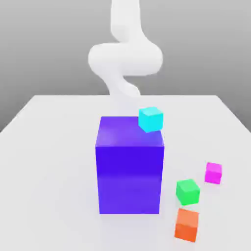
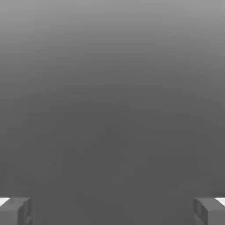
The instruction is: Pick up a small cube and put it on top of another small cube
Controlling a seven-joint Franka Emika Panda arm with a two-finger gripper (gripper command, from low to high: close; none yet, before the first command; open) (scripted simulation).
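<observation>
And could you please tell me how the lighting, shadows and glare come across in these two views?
Exterior view: bright, pale tabletop, a soft sheen on the big blue-purple block, its top and front differing slightly in shade, and only faint shadowing around it; hand view: mostly dim grey, brightening toward one edge, no glare spot.

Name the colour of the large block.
Blue-purple; the large block shows best in the exterior view.
</observation>
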